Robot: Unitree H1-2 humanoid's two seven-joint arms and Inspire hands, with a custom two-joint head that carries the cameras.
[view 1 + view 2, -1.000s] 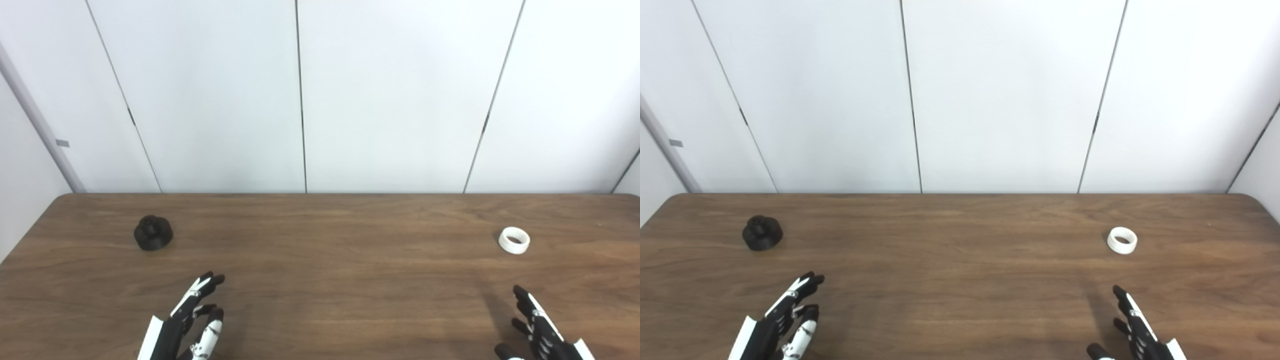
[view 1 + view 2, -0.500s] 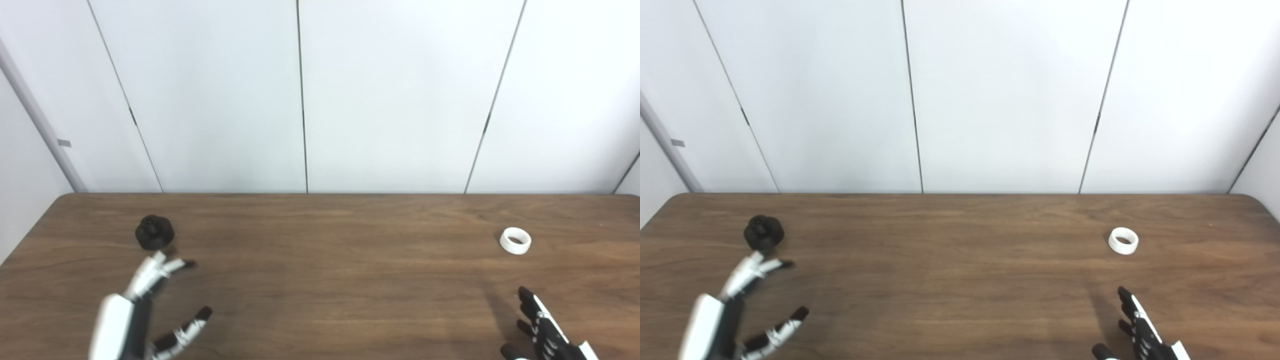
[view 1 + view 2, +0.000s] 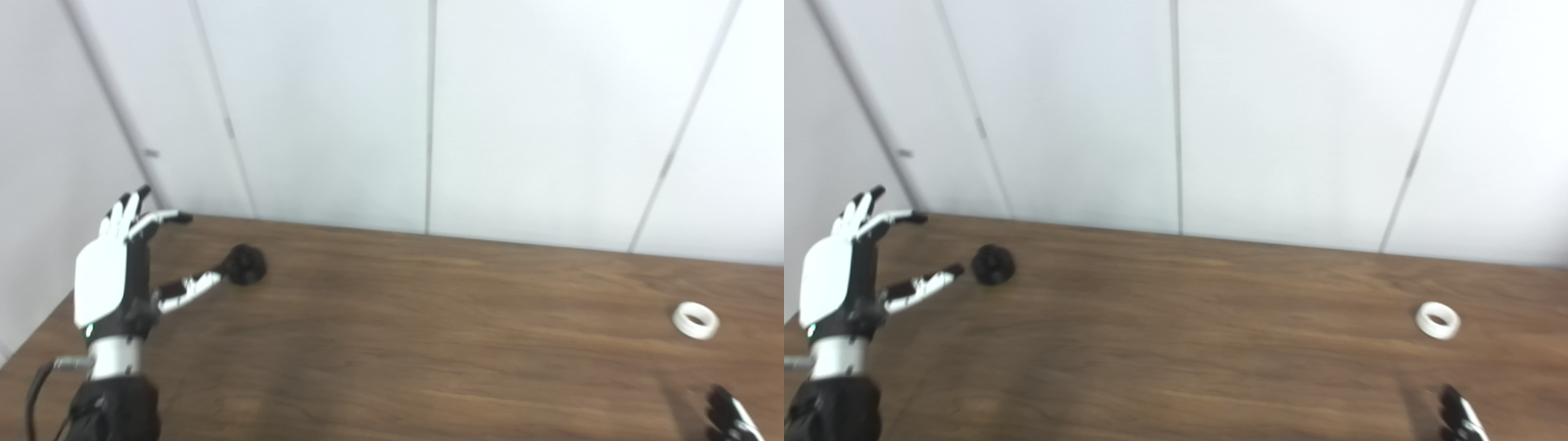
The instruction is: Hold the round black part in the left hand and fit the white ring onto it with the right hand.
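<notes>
Table (image 3: 429, 343): one black part (image 3: 245, 267), one ring (image 3: 694, 320)

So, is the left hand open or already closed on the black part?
Open. The left hand has its fingers and thumb spread apart, raised beside the round black part, which sits on the table, not held.

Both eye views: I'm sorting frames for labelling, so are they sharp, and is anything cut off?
Left eye view: soft motion blur, black part smeared, ring fairly clear, right hand cropped at the bottom edge. Right eye view: same softness, left hand open and readable, even light, no glare.
</notes>
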